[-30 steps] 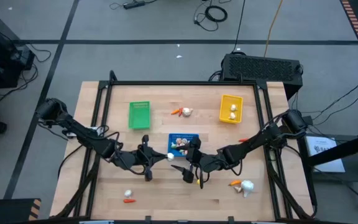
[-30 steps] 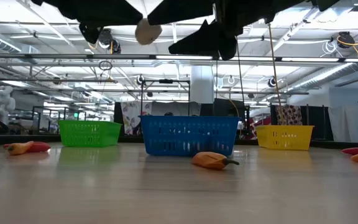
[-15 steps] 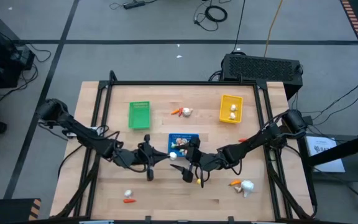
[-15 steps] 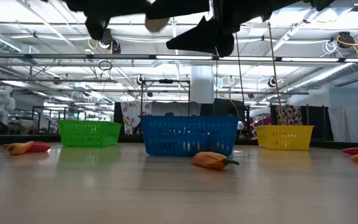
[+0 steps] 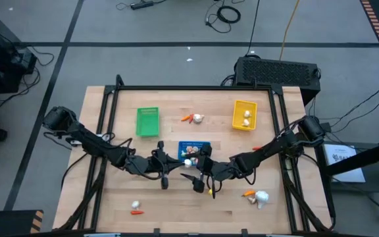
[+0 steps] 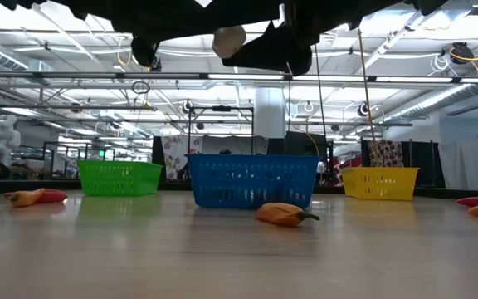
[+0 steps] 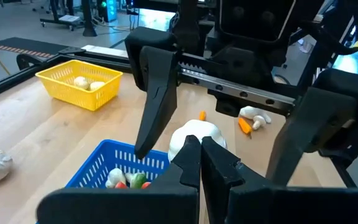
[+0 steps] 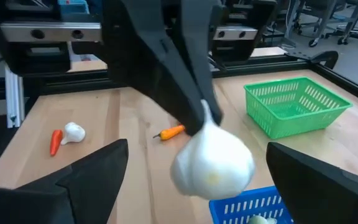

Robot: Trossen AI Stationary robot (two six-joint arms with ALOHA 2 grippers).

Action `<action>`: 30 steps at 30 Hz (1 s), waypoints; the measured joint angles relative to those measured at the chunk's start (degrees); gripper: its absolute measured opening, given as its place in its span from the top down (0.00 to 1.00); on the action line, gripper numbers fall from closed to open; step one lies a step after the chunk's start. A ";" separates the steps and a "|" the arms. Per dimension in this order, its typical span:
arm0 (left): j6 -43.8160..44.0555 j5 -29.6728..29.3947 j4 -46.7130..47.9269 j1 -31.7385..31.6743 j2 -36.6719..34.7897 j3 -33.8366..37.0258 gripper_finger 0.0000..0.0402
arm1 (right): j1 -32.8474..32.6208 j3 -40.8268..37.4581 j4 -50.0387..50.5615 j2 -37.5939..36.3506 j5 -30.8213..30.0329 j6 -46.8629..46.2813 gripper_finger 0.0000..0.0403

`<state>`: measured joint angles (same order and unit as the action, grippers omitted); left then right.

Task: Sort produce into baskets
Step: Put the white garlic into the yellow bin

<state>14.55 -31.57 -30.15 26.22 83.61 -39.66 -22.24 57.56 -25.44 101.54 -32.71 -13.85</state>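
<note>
A white garlic bulb (image 8: 213, 163) hangs in the air in my left gripper (image 7: 199, 155), which is shut on it above the near edge of the blue basket (image 5: 195, 145). My right gripper (image 5: 195, 170) faces it from the table's right. It is open, and its fingers (image 8: 98, 169) stand on either side of the bulb without touching it. The blue basket holds several small pieces, and the yellow basket (image 5: 244, 114) holds two white bulbs. The green basket (image 5: 147, 122) stands at the far left. My left gripper pinches the garlic bulb at its top end (image 8: 207, 115) between the free ends of its two fingers. The fingers come from the table's left, slanting a little down. The bulb hangs below and beyond the fingertips, lifted clear of table and basket.
A carrot and a garlic bulb (image 5: 193, 118) lie between the green and yellow baskets. Another garlic and carrot (image 5: 258, 196) lie near right, and a small pair (image 5: 135, 208) near left. An orange piece (image 6: 285, 214) lies in front of the blue basket. A black frame borders the table.
My left gripper has carried the garlic bulb toward the table's right, in between the right gripper's open fingers, and stays shut on it.
</note>
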 joint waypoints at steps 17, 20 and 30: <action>0.05 0.07 0.21 0.02 0.00 0.00 0.99 | 0.29 0.00 -0.02 0.00 0.04 -0.32 0.51; 0.11 0.08 0.25 0.04 0.00 0.00 0.97 | 0.29 0.00 0.03 0.00 0.05 -0.39 0.62; 0.45 -1.21 4.41 0.06 -0.04 -0.07 0.79 | 0.45 0.00 6.17 -1.52 2.75 -1.60 0.71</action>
<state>15.00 -32.78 -25.74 26.27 83.57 -39.72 -21.79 57.56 -19.27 100.02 -29.96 -15.45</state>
